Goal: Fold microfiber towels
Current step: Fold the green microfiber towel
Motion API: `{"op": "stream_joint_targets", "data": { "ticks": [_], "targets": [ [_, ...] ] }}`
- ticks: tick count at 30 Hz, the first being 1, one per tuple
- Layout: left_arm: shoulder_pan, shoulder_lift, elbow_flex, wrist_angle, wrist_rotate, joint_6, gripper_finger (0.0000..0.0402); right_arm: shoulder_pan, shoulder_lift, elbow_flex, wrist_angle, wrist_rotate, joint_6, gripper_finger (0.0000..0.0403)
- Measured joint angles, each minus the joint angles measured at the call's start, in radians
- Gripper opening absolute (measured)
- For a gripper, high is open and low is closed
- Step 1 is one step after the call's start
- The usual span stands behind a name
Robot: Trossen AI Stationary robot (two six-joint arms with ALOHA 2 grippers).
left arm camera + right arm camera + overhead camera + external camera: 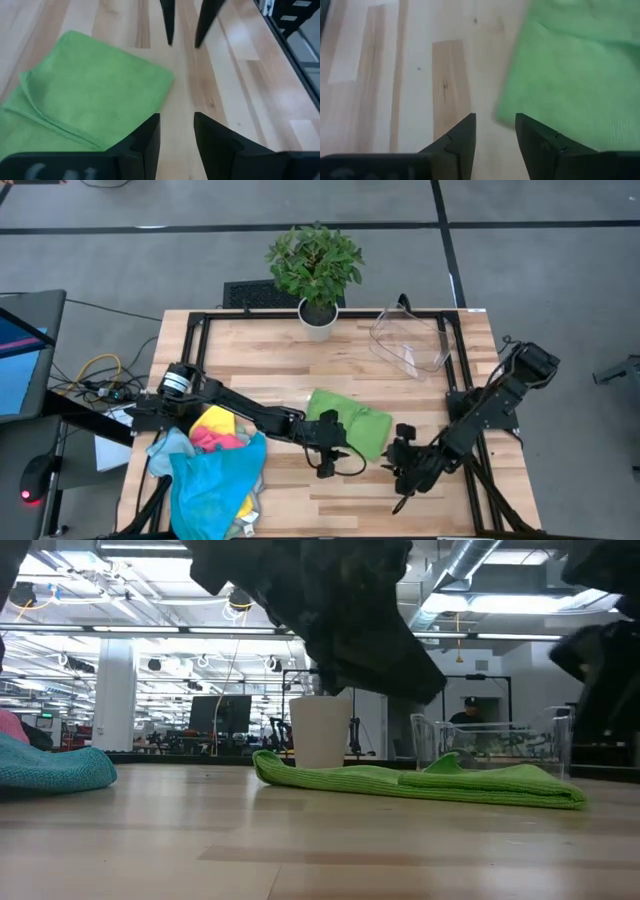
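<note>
On a wooden table (300,350) flanked by two dark arms, a heap of unfolded towels (215,470) in teal, pink and yellow lies at the left edge, awaiting its turn. At centre, a green towel (350,422) lies folded flat. The left gripper (333,448) hovers just over its near edge, the right gripper (405,463) just beside it, both with fingers apart and empty. One fold looks finished; most remain.
</note>
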Motion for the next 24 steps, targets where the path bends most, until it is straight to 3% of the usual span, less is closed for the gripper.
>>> {"op": "stream_joint_targets", "data": {
  "ticks": [8,24],
  "targets": [
    [0.018,0.055,-0.003,0.006,-0.009,0.014,0.0110,-0.042,0.139,0.038,0.006,-0.004,-0.035,0.0171],
    [0.018,0.108,-0.001,0.025,-0.018,-0.007,0.0110,-0.055,0.228,0.043,0.071,-0.020,-0.016,0.0159]
  ]
}}
